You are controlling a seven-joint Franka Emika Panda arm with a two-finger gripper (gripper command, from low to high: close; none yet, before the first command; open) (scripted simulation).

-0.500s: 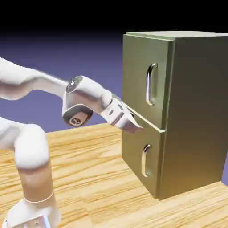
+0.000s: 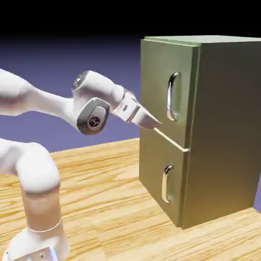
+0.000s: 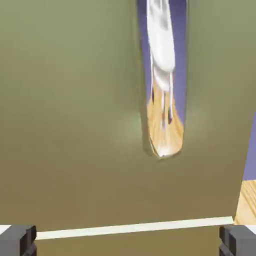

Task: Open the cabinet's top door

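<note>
The olive-green cabinet (image 2: 219,127) stands on the exterior view's right. Its top door (image 2: 155,81) is the taller upper panel, shut flat, with a long vertical silver handle (image 2: 173,97). My gripper (image 2: 153,124) is close in front of that door's lower left part, just above the seam to the shorter door, left of and below the handle. In the hand view the olive top door (image 3: 75,125) fills the picture, its mirror-like handle (image 3: 164,80) runs down from the top, and my gripper (image 3: 128,240) is open, one fingertip (image 3: 17,240) showing at each bottom corner, nothing between them.
The shorter lower door (image 2: 155,171) carries a small silver handle (image 2: 166,183). A wooden table (image 2: 102,204) carries the cabinet, and the white arm (image 2: 46,102) reaches in from the exterior view's left. A pale seam line (image 3: 135,229) crosses the hand view's bottom.
The hand has risen and turned, from level with the seam between the doors to in front of the top door's lower part. The doors have not moved.
</note>
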